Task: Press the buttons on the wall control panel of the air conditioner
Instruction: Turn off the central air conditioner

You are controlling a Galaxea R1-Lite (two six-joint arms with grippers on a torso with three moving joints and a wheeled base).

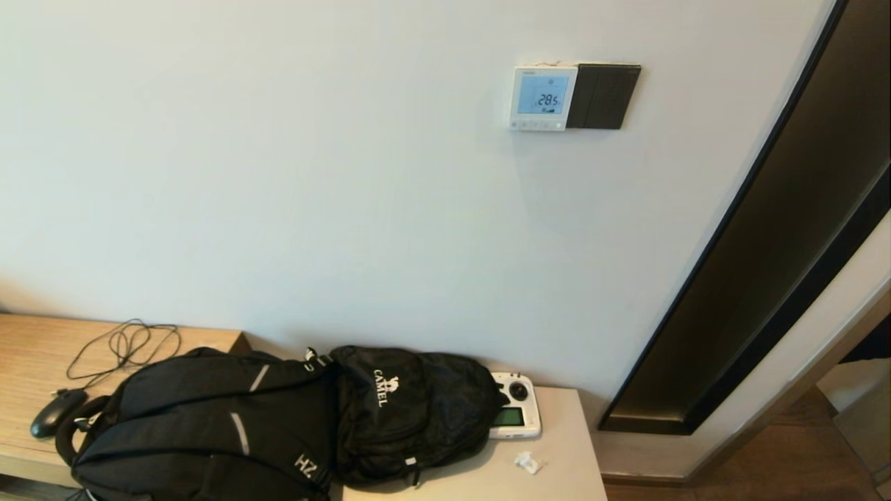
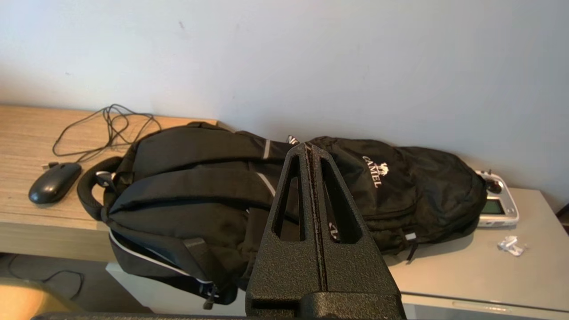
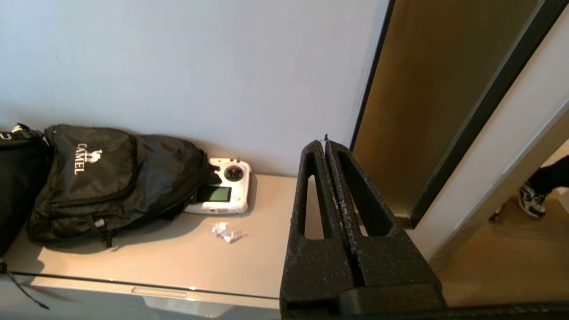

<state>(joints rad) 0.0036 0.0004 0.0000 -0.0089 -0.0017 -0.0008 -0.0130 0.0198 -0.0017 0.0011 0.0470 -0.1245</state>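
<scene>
Two hands are seen only in their own wrist views, each with its fingers pressed together and holding nothing: the left hand is held low over the black backpacks, the right hand low over the right end of the pale surface. The wall control panel is mounted high on the wall, well above that right end, its screen lit blue, beside a black plate. The buttons are laid in a sideways row along its bottom edge. The right hand is judged nearer; an upward and forward reach would be needed.
</scene>
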